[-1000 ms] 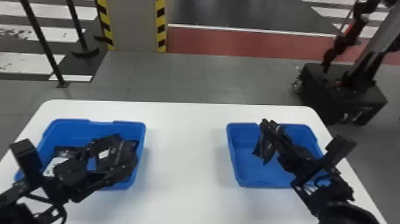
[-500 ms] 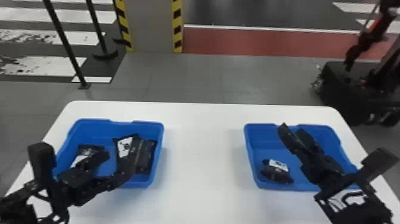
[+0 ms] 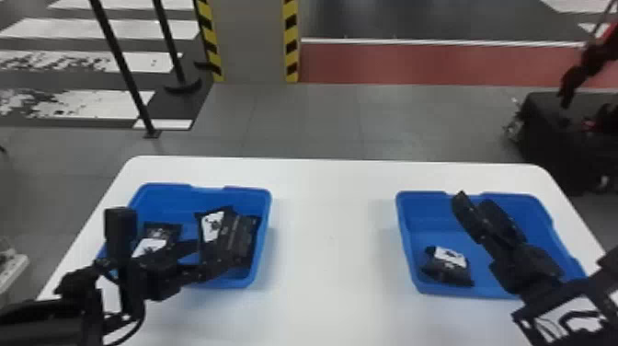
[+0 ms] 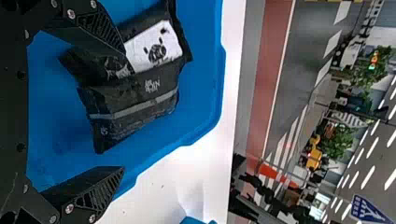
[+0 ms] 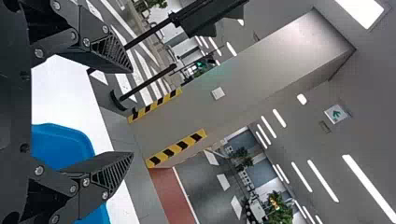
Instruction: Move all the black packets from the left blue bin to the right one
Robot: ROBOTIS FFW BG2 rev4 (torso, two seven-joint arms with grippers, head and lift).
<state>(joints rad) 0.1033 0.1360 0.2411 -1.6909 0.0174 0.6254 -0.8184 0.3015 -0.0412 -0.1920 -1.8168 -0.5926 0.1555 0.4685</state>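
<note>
My black right hand (image 5: 132, 112) and left hand (image 4: 125, 118) open, the just-released black plastic packet (image 3: 447, 271) lies delivered in the right blue plastic bin (image 3: 405, 241).

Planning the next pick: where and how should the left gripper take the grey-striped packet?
Probably mid-length, from above, fingers closing across its narrower width: the grey-striped packet lies elongated, one long side against the white-labelled packet, the other facing bare floor of the left bin.

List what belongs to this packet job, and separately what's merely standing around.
Job:
black packets in left blue bin
lone black packet in right blue bin
left pincer
right pincer
white table

Standing around:
black posts
yellow-and-black striped pillar
</note>
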